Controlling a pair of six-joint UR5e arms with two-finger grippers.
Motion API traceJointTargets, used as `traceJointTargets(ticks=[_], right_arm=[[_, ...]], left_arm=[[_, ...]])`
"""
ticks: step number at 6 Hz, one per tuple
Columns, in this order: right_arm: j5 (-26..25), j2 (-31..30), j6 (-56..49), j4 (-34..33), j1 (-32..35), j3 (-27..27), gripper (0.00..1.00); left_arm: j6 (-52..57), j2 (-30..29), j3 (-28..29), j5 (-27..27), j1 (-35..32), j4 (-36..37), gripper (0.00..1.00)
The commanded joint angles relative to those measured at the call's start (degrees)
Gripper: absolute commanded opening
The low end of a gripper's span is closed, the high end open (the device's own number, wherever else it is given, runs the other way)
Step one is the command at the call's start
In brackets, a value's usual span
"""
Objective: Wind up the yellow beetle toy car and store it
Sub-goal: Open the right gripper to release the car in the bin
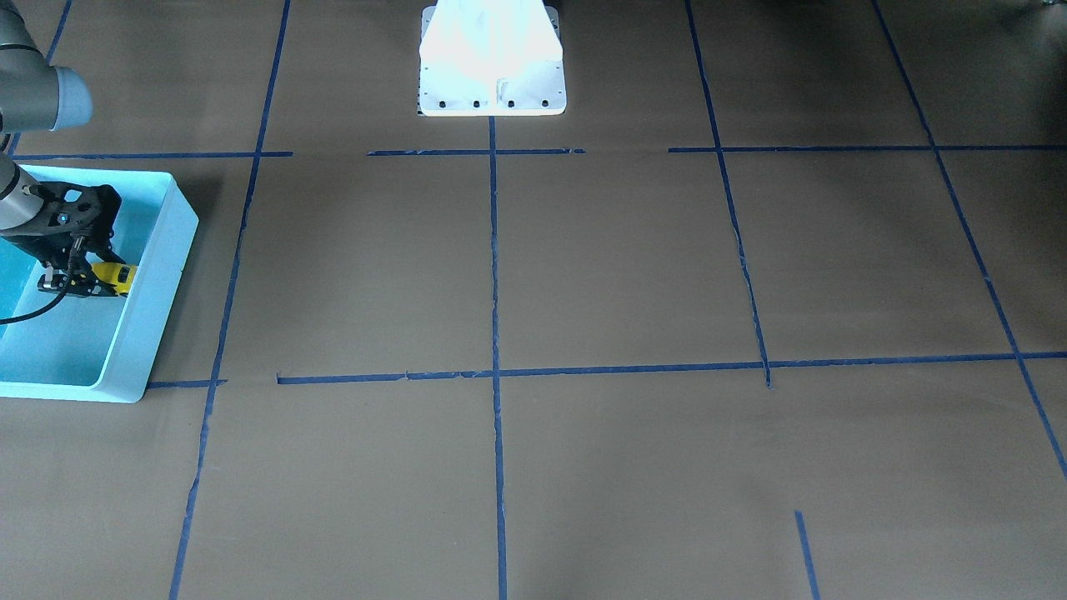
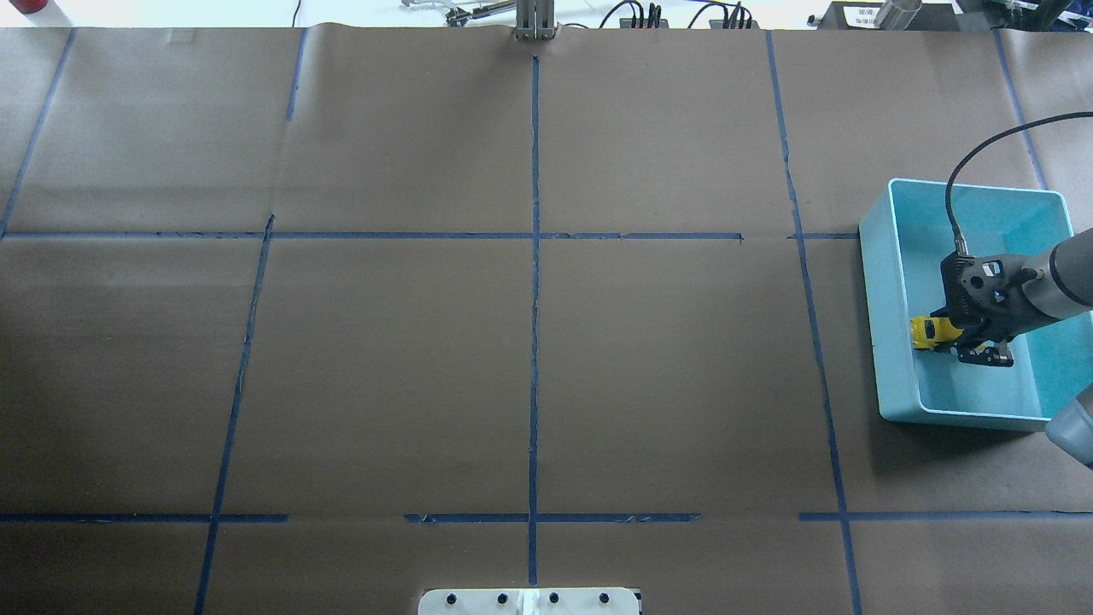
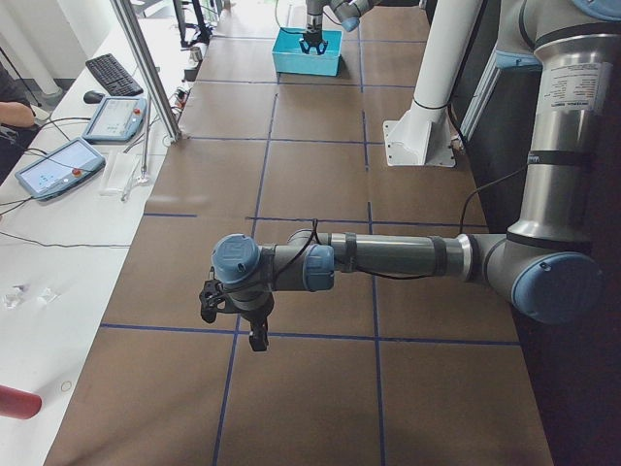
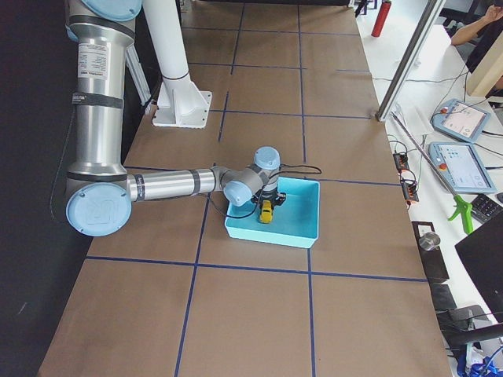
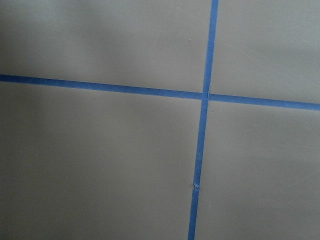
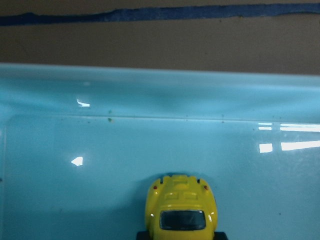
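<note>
Right tool pinches the car inside the bin — left tool: open and empty.

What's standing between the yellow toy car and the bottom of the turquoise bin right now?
Nothing visible. The right gripper holds the yellow beetle toy car inside the walls of the turquoise bin, and the right wrist view shows bare bin floor and the bin wall beyond the car. Whether its wheels touch the floor cannot be told.
</note>
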Motion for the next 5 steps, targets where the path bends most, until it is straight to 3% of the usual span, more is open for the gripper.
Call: traceJointTargets(ticks=[1, 4, 5], right_arm=[[0.3, -1.7, -0.3, 0.0, 0.0, 1.8, 0.00], [0.6, -3.0, -0.6, 0.1, 0.1, 1.9, 0.01], [0.7, -2.9, -0.5, 0.1, 0.1, 1.8, 0.06]], left_arm=[[0.0, 0.0, 0.0, 0.0, 0.0, 0.0, 1.00], [0.0, 0.0, -0.1, 0.0, 0.0, 0.0, 1.00], [0.0, 0.0, -0.1, 0.0, 0.0, 0.0, 1.00]])
